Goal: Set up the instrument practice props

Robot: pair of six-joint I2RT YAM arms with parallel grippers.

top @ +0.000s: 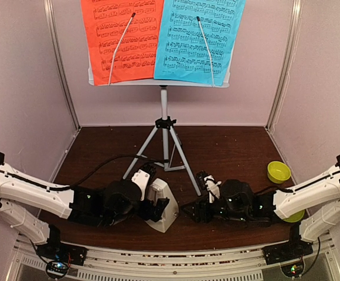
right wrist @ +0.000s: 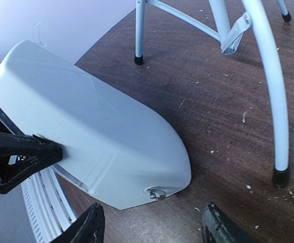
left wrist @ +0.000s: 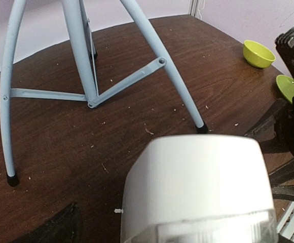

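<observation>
While the left gripper (top: 152,200) brackets the metronome (top: 165,206), clamped or not I cannot tell, the right gripper (right wrist: 154,229) waits just short of it, fingers apart. Placing the metronome seems in hand; next, stand it ahead by the tripod (top: 165,149).

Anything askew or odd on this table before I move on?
The metronome is tipped well off upright, gripped by the left gripper near the stand's legs. Pale specks litter the table. Nothing looks broken or spilled.
</observation>
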